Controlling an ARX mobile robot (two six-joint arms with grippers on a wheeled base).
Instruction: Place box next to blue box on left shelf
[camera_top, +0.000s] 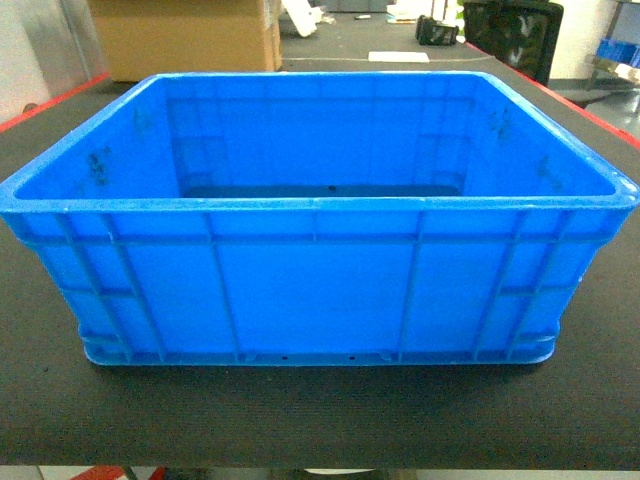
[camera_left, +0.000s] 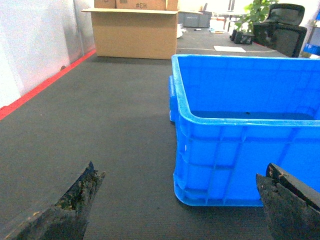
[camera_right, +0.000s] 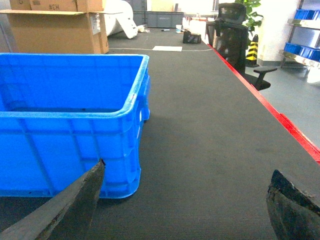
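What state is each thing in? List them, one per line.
Box: upright on the black mat, open-topped, nothing seen inside, not gripped.
Left tool: open, fingers spread wide, short of the box's left corner, holding nothing.
Right tool: open, fingers spread wide, short of the box's right corner, holding nothing.
Cardboard carton: upright at the far end of the mat, flaps open.
Office chair: upright, unoccupied, beside the mat's right edge.
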